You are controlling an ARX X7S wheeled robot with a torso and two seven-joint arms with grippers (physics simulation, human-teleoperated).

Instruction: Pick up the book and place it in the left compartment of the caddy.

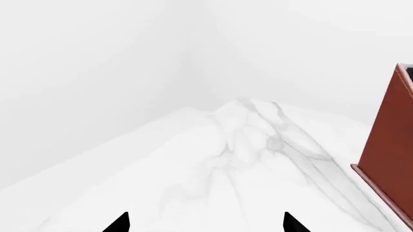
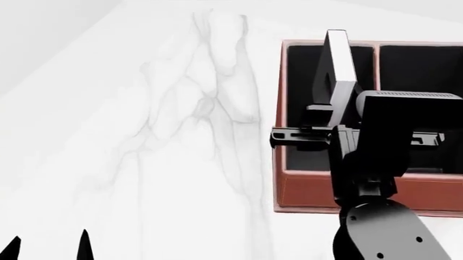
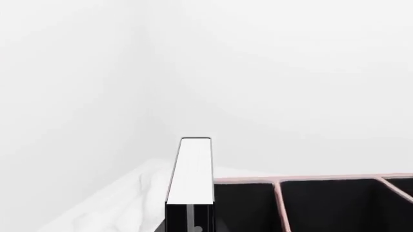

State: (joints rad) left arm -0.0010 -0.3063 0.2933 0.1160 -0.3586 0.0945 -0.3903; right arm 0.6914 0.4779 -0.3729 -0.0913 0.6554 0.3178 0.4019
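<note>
My right gripper [image 2: 327,120] is shut on the book [image 2: 340,62], a thin black book with white page edges, held on edge over the left compartment [image 2: 305,70] of the reddish-brown caddy [image 2: 311,192]. In the right wrist view the book [image 3: 191,169] sticks out from the gripper [image 3: 189,221], above the caddy's far rim [image 3: 310,180], with the left compartment [image 3: 245,208] beside it. I cannot tell whether the book touches the compartment floor. My left gripper [image 2: 47,249] is open and empty over the marble table, far left of the caddy; it also shows open in the left wrist view [image 1: 206,224].
The white marble table [image 2: 145,135] stretches left of the caddy. The caddy's brown outer wall [image 1: 390,150] shows in the left wrist view. A second black compartment [image 2: 419,65] lies right of the left one, partly hidden by my right arm [image 2: 376,179]. White walls stand behind.
</note>
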